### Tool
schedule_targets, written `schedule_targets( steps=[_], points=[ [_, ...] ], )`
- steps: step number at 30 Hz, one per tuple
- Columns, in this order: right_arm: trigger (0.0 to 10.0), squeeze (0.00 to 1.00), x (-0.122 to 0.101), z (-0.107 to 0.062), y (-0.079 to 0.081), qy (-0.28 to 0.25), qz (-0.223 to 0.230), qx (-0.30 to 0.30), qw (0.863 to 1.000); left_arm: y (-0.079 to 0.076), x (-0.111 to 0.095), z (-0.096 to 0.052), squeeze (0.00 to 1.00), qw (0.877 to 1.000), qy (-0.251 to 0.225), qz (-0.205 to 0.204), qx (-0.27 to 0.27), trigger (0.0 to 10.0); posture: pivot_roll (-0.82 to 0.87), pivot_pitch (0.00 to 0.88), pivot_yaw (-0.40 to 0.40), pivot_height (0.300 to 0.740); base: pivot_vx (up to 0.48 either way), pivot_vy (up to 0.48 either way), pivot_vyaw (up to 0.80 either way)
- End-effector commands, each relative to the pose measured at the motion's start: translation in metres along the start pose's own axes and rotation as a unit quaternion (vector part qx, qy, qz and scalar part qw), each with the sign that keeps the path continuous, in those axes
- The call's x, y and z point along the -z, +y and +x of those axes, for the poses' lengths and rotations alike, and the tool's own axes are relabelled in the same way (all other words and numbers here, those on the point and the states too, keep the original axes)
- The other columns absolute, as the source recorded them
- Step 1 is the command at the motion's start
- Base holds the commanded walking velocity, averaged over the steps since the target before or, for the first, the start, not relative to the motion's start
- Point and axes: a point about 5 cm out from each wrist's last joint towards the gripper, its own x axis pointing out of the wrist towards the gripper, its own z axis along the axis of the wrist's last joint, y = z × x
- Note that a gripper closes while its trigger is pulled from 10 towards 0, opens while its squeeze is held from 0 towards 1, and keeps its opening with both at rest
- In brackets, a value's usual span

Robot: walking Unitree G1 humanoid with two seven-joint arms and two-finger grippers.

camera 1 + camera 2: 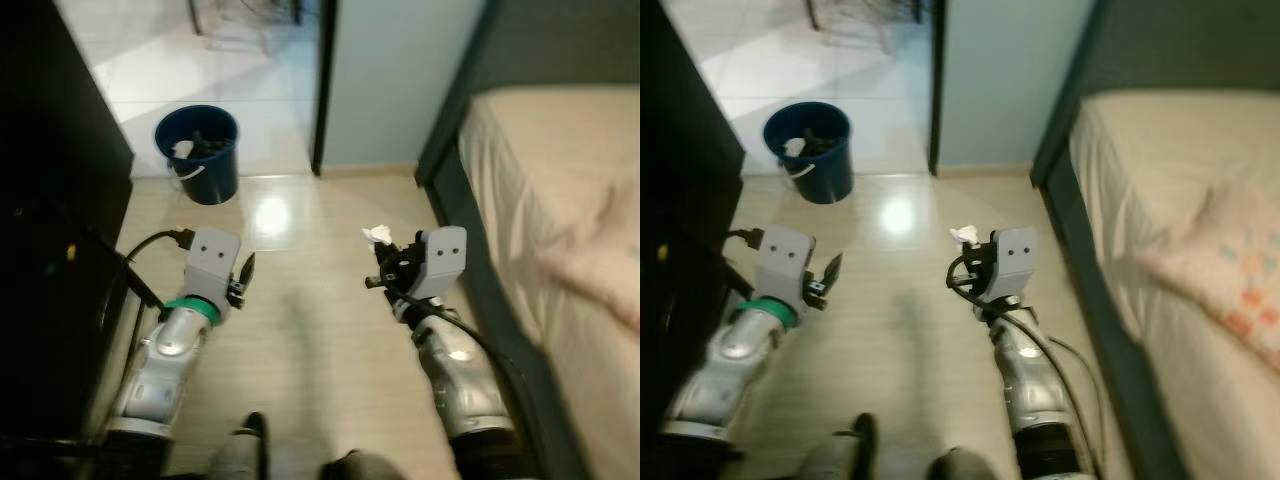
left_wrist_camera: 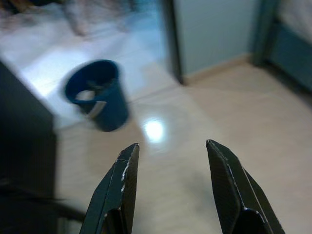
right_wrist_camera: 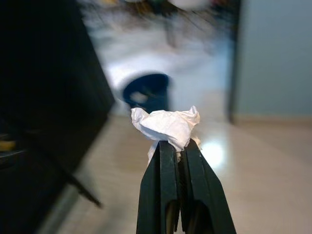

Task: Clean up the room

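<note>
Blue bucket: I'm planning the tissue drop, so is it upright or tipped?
Upright: the blue bucket stands on the floor with its open mouth facing up, some trash already inside.

Head-high stereo, wrists toward bucket (image 1: 197,152)

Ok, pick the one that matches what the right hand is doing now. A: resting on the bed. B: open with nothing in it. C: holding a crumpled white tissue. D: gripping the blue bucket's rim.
C: the right hand is shut on a crumpled white tissue, short of the round blue plastic bucket ahead.
</note>
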Motion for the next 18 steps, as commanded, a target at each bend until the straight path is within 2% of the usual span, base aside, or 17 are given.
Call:
schedule_targets(
  steps=[1,2,9,18],
  points=[
    [10.0,0.00,0.0058,-0.0066,-0.0069,0.011,-0.007,0.009,1.000,-0.0086,0.0034,-0.0009,0.00,1.000,0.001,-0.002,0.011,10.0,-0.01,0.080,-0.014,0.740,0.469,0.000,0.00],
    [10.0,0.00,0.0058,-0.0066,-0.0069,0.011,-0.007,0.009,1.000,-0.0086,0.0034,-0.0009,0.00,1.000,0.001,-0.002,0.011,10.0,-0.01,0.080,-0.014,0.740,0.469,0.000,0.00],
    [10.0,0.00,0.0063,-0.0060,-0.0089,0.008,-0.010,0.013,1.000,-0.0089,0.0034,-0.0003,0.00,1.000,-0.006,0.001,0.009,10.0,-0.01,0.082,-0.014,0.740,0.469,0.000,0.71],
    [10.0,0.00,0.0043,-0.0057,-0.0103,0.001,-0.002,0.009,1.000,-0.0092,0.0030,0.0010,0.00,1.000,-0.013,0.004,0.007,10.0,-0.01,0.088,-0.012,0.740,0.467,0.000,0.00]
  ],
)
